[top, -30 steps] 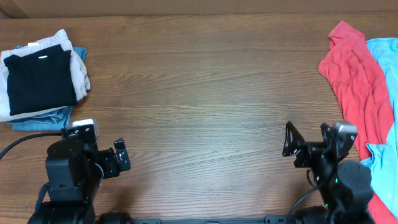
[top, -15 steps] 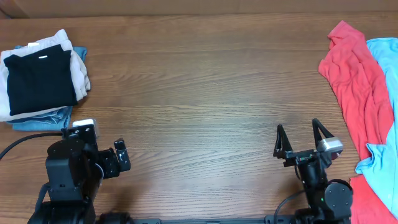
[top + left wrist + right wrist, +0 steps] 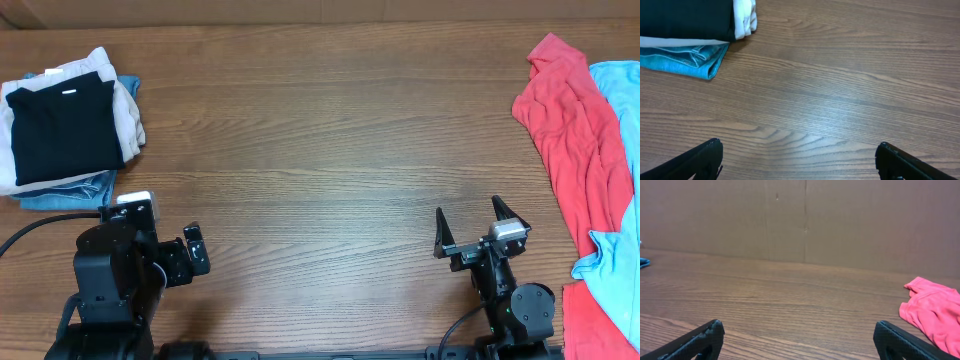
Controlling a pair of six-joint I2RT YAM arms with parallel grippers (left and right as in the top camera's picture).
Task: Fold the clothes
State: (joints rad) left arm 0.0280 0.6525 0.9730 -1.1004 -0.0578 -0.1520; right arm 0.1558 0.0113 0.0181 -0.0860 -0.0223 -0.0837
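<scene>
Both empty, spread wide: left gripper (image 3: 799, 146), right gripper (image 3: 468, 212); black garment (image 3: 62, 125) folded atop pile (image 3: 128, 112)

The top garment on the pile is plain black with a small white label (image 3: 70, 92). The garment under it is white and the denim (image 3: 70, 190) is blue, perhaps nearer teal up close. The tabletop (image 3: 320, 150) is brown, streaked with wavy grain. One garment (image 3: 570, 130) is coral-red, its neighbour (image 3: 620, 100) light blue. The left gripper (image 3: 799, 146) and right gripper (image 3: 799, 325) are black
</scene>
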